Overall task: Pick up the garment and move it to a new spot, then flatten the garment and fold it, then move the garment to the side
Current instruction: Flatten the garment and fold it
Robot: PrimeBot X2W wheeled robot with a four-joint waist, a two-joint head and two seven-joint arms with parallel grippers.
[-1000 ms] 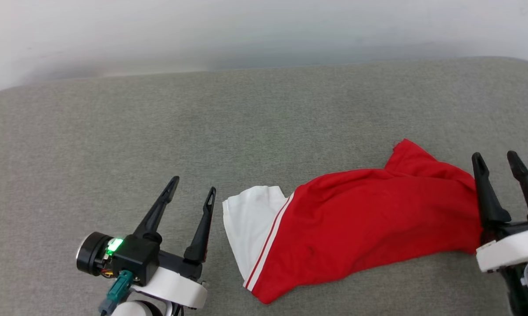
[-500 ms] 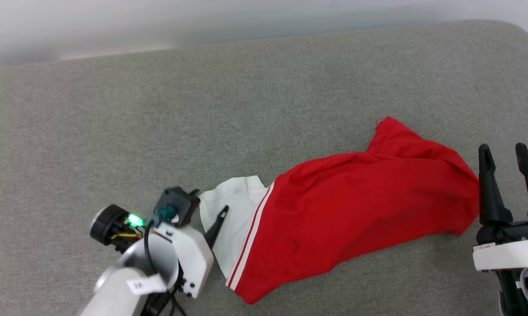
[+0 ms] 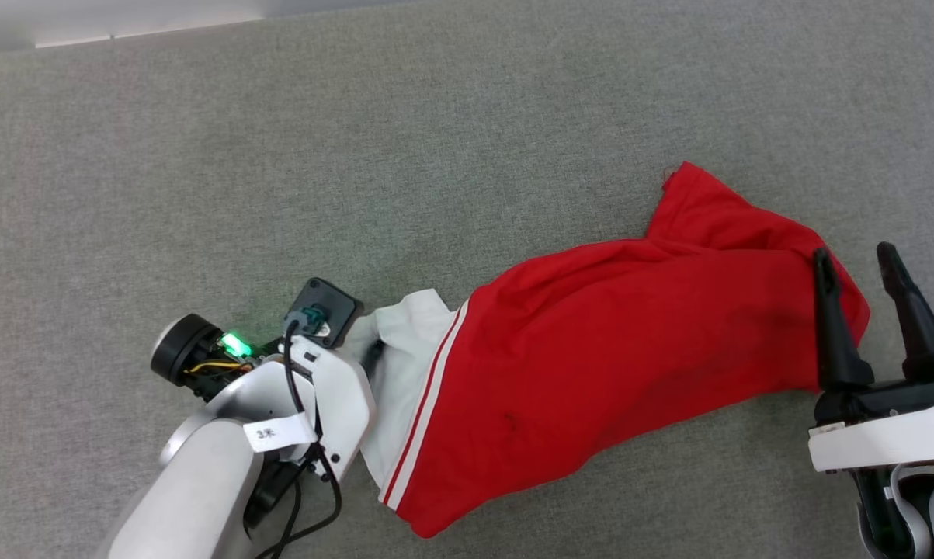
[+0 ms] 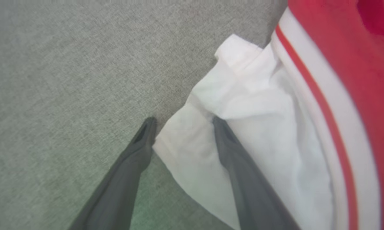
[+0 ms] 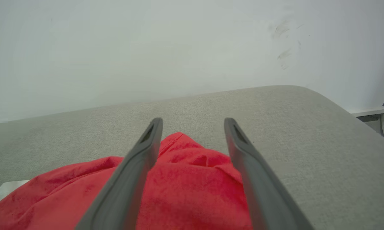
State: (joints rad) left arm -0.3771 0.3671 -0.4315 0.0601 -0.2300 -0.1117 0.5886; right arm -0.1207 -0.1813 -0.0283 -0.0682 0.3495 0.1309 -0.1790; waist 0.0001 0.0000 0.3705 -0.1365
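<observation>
Here, a red jersey shirt [image 3: 630, 365] lies crumpled lengthways on a grey upholstered surface [image 3: 435, 155]. Its smooth cloth is gathered into soft ridges and rises to a pointed corner at its far right end. At the shirt's left end a white sleeve [image 4: 259, 127] spills out in limp folds, and a striped trim [image 3: 428, 388] of white bands around a thin red line separates it from the red body.

The left gripper [image 4: 184, 123] is angled down at the sleeve with its jaws spread. One slim, dark, tapered finger rests on the coarse weave just beside the hem, and the other lies on the white fabric. The sleeve's folded edge sits between them, not pinched. A green light [image 3: 236, 343] glows on the wrist, above the glossy white shell of the forearm.

The right gripper [image 3: 855, 255] hangs over the shirt's right end with its two matte fingers [image 5: 137, 166] held wide apart and gripping nothing. In the right wrist view, the cushion curves to a rounded corner below a pale, faintly scuffed wall [image 5: 179, 48].
</observation>
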